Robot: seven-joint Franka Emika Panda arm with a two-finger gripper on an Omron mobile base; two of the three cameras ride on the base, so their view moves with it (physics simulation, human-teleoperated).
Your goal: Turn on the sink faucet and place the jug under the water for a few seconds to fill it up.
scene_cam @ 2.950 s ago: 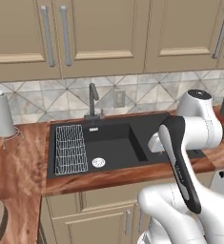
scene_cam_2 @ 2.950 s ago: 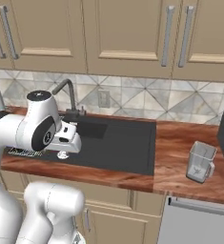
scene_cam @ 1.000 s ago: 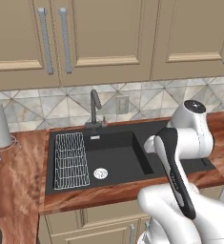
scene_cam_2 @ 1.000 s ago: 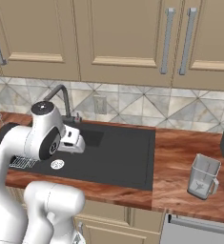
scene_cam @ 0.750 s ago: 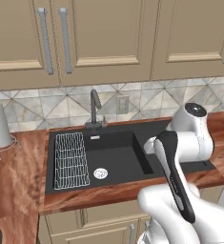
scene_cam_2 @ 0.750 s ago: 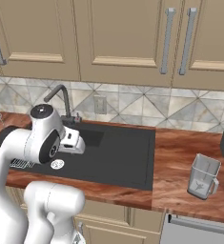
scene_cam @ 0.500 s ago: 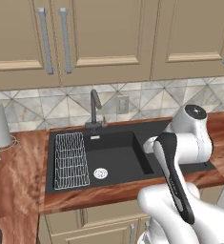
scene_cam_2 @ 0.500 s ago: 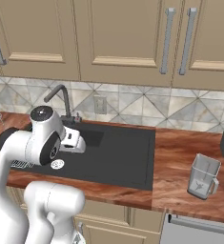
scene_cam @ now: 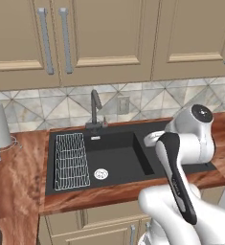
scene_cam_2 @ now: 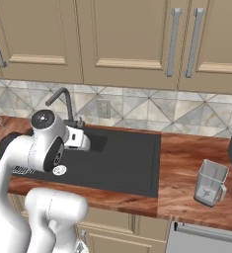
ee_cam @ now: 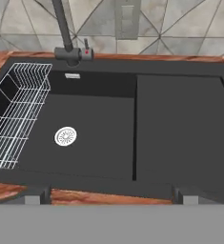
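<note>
— Where's the jug (scene_cam_2: 211, 184)?
— Upright on the counter (scene_cam_2: 186, 163), right of the sink (scene_cam_2: 122, 163), well apart from the faucet (scene_cam: 94, 108).
— And the fingers (ee_cam: 37, 195)?
— Spread wide, holding nothing, above the sink's front edge.

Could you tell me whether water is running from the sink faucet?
No, the sink faucet shows no stream, and the sink below looks dry.
</note>
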